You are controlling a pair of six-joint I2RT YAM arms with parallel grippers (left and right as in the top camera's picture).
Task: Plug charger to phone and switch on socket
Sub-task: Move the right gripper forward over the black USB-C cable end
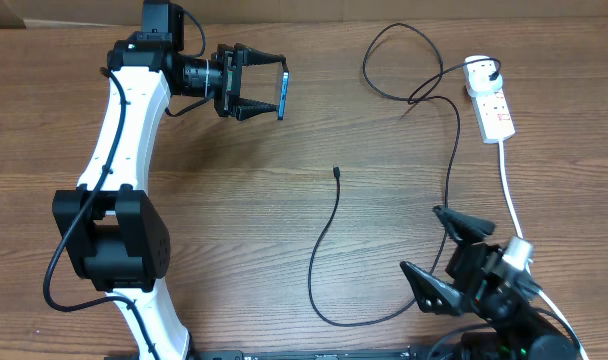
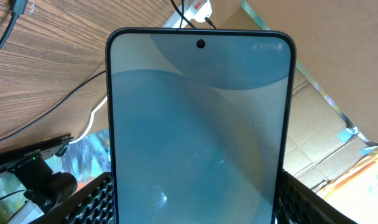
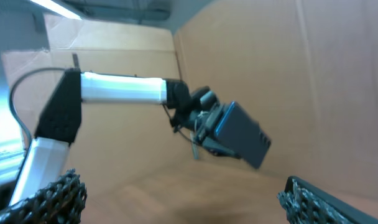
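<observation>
Two hands differ: the left hand point(image 1: 280, 92) grasps the phone point(image 2: 200, 137) edge-up above the counter point(image 1: 234, 200), while the right hand point(image 1: 420, 238), spread and empty, should pinch the charger tip point(image 1: 336, 172) lying mid-counter just behind its connector.

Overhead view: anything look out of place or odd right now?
Nothing is spilled or damaged. The phone is clamped on edge in the left gripper rather than lying flat. The charger tip lies loose on the table, unplugged. The right gripper is open and empty.
</observation>
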